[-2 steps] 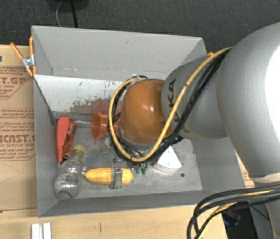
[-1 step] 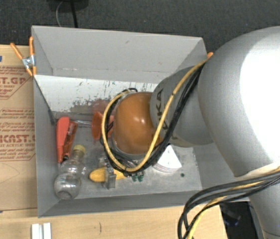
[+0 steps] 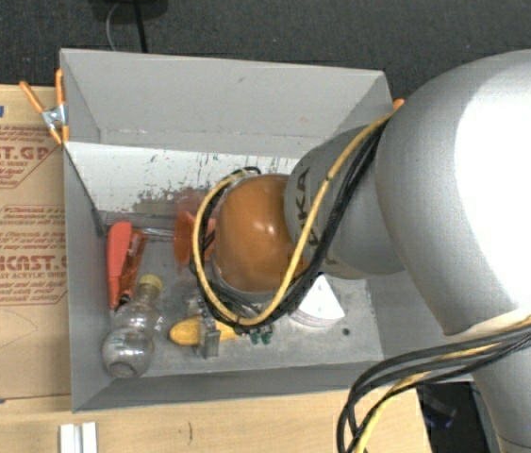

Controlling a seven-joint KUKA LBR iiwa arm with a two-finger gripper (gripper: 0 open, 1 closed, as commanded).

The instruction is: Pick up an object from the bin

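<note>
Arm: your grey arm (image 3: 463,187) sits closest to the camera, coming in from the right and bending down over the bin (image 3: 227,92).
Wrist cover: you see an orange dome (image 3: 251,234) over the middle of the bin, ringed by yellow and black cables (image 3: 210,281).
Hand: the hand (image 3: 210,336) pokes out under the cover's lower left edge, low near the bin floor and close to the front wall. You cannot tell how far open it is, or whether it has hold of anything.
Yellow piece: a small rounded yellow piece (image 3: 185,331) lies on the floor just left of the hand. You cannot tell whether the two touch.
Clear bottle: it (image 3: 133,333) lies on its side in the front left corner, near the yellow piece.
Orange tool: a long orange tool (image 3: 119,262) lies along the left wall, just behind the bottle.
White disc: it (image 3: 326,307) lies on the right of the floor, partly under the arm.
</note>
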